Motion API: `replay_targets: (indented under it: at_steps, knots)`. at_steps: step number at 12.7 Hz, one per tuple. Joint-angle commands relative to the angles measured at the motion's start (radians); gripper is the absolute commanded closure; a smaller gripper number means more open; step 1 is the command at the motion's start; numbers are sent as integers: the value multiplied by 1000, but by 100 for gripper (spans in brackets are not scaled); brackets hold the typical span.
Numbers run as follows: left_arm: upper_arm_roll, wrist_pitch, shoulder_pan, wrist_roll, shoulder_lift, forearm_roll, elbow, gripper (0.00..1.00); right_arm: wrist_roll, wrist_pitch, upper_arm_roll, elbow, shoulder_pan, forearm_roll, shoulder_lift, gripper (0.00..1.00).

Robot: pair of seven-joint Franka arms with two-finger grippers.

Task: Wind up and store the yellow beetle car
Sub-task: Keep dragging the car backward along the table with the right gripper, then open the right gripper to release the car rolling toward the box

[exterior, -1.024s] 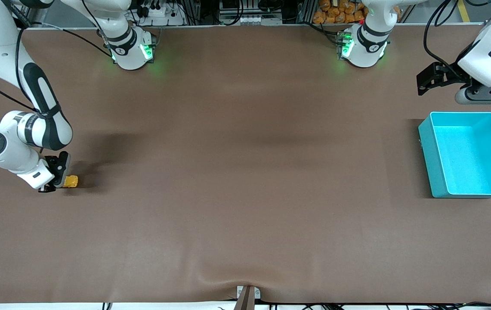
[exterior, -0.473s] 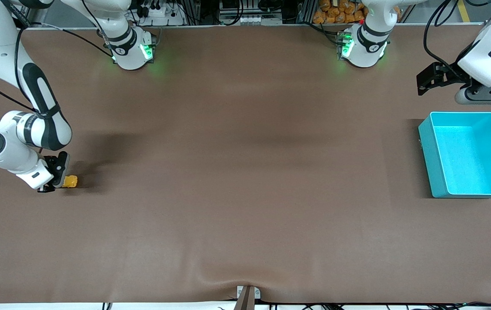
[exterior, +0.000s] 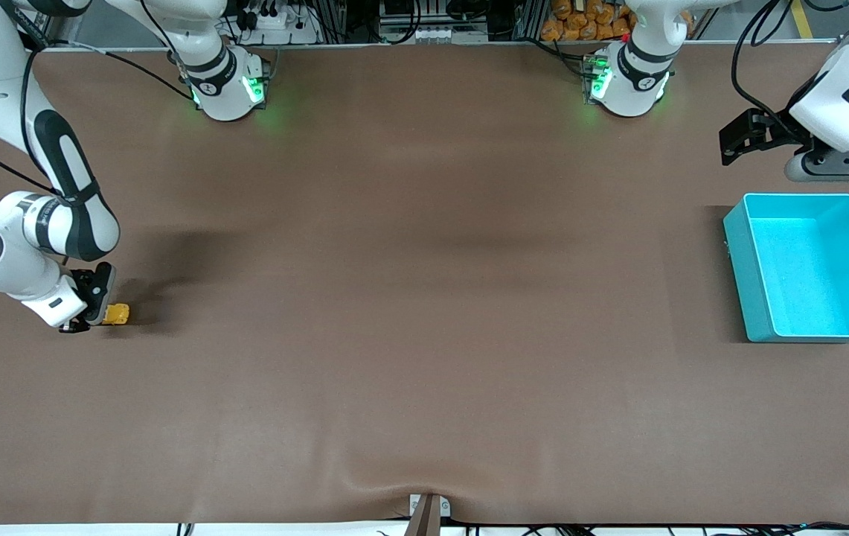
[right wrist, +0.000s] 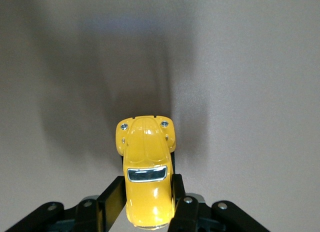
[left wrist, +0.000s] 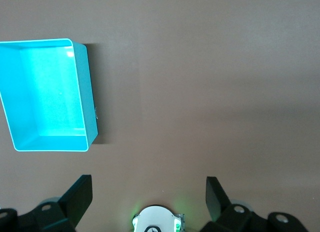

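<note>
In the front view, the yellow beetle car (exterior: 119, 315) is seen low on the brown table (exterior: 424, 298) at the right arm's end, held between the closed fingers of the right gripper (exterior: 97, 316). Compared with a second ago, the car and the gripper have been drawn a short way toward the table's edge at that end and slightly farther from the front camera; this backward drag along the surface is judged to be the winding stroke of a pull-back motor (whether the wheels touch the table cannot be told from above). The teal bin (exterior: 811, 268) is seen well apart, at the left arm's end, with nothing visible inside, so the storing step is judged not yet done. The left gripper (exterior: 748, 138) is held in the air above the table near the bin, farther from the front camera than it, and the left arm waits. In the left wrist view, the left gripper (left wrist: 149, 194) is shown with its fingers spread wide and nothing between them, the bin (left wrist: 90, 107) lying below. In the right wrist view, the car (right wrist: 146, 172) is shown clamped by its rear flanks between the right gripper's fingers (right wrist: 172, 197), its nose pointing away from the wrist.
</note>
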Motion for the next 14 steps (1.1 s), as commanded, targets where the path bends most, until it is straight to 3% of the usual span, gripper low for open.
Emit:
replay_targets:
  at_steps: [1,7,9,10,11,12,14]
  knots:
    - [0,-1,-5,-15,-3,14,1,0,-21,25,16,28,-37,7,99,78]
    - [0,-1,-2,-12,-5,8,4,0,-22,25,16,34,-53,7,103,77]
    - [0,1,-2,-12,-5,7,4,0,-21,25,16,36,-53,7,103,73]
    - [0,1,-2,-12,-5,7,4,0,-19,24,16,42,-53,7,103,66]
    - [0,1,-2,-12,-3,5,4,0,-16,20,16,46,-52,7,103,46]
    - [0,1,-2,-12,-5,5,5,0,-15,1,16,63,-53,9,103,6]
    - [0,1,-2,-12,-5,5,4,0,-13,-94,18,127,-53,12,101,0]
